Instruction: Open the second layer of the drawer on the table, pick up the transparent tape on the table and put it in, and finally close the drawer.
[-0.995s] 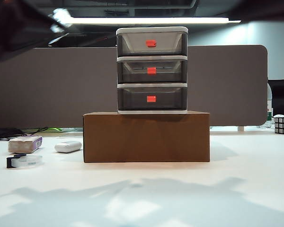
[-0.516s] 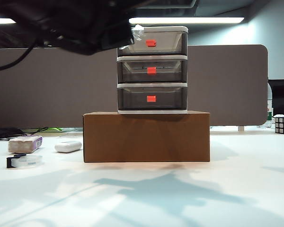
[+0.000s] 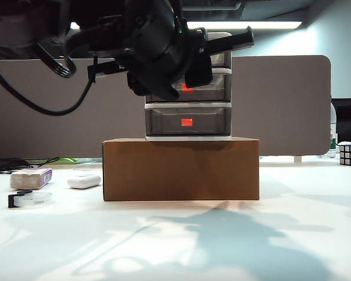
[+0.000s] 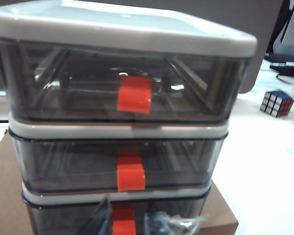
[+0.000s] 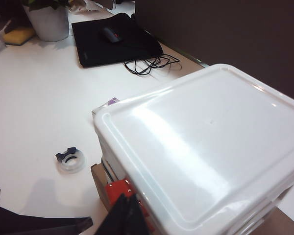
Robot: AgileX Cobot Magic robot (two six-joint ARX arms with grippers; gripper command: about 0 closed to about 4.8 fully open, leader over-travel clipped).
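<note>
The left gripper [image 4: 130, 223], fingers slightly spread, is seen just below the middle drawer's tab [image 4: 131, 177]; the right gripper [image 5: 130, 215], above the drawer's [image 5: 201, 161] top, cannot be judged.

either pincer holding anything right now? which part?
Nothing held. The left pincer hangs just in front of the drawer unit, fingertips bare. The right pincer is above its lid, also bare. The tape lies untouched on the table.

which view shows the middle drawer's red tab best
The left wrist view: the second layer of the drawer faces it, with its red tab unobstructed. In the exterior view an arm partly hides it. The right wrist view shows mostly the cabinet's lid.
</note>
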